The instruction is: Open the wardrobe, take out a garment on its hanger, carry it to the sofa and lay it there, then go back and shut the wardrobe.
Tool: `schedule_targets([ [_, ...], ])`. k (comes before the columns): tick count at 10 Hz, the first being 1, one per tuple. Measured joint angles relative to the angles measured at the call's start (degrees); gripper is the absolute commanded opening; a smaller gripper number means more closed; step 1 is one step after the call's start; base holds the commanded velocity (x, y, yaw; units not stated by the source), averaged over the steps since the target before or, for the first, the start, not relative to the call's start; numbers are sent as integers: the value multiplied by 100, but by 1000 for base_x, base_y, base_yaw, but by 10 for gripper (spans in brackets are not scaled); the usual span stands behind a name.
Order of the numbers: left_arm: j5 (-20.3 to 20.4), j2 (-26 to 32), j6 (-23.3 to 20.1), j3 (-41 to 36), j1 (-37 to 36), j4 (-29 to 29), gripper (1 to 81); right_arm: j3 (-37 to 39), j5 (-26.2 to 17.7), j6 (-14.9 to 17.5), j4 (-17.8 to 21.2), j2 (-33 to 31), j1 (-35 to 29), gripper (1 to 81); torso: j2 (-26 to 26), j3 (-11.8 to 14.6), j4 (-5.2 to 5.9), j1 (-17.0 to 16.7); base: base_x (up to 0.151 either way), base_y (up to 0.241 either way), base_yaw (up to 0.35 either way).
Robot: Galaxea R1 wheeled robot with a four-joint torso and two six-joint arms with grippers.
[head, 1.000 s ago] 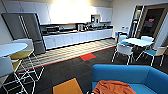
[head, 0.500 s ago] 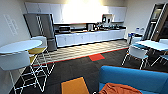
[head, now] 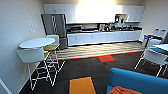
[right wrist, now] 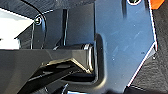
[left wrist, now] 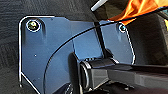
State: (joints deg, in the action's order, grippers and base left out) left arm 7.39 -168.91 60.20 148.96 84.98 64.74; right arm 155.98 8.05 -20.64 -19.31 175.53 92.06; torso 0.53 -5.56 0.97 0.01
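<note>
The bright blue sofa (head: pixel 140 81) shows at the bottom right of the head view, close in front of me. A fold of the rust-orange garment (head: pixel 125 90) lies on its seat at the picture's lower edge. In the left wrist view the orange garment (left wrist: pixel 140 8) shows beyond the dark wrist plate, with a thin white piece that looks like the hanger (left wrist: pixel 99 4) beside it. A small corner of orange cloth (right wrist: pixel 157 3) also shows in the right wrist view.
A round white high table (head: pixel 37 42) with white and yellow stools (head: pixel 31 56) stands by the left wall. A steel fridge (head: pixel 54 25) and a long kitchen counter (head: pixel 105 35) line the far wall. White chairs (head: pixel 155 56) stand at the right. Dark carpet lies between.
The whole head picture has shifted to the right, so the camera has turned left. The sofa and garment now sit further toward the lower right corner.
</note>
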Motion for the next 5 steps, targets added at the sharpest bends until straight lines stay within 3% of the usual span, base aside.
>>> schedule_targets([
  [5,-122,-72,-39,2,-1,2,811,4,2,0,0,-6,-13,811,0,0,0,0,0,0,305],
])
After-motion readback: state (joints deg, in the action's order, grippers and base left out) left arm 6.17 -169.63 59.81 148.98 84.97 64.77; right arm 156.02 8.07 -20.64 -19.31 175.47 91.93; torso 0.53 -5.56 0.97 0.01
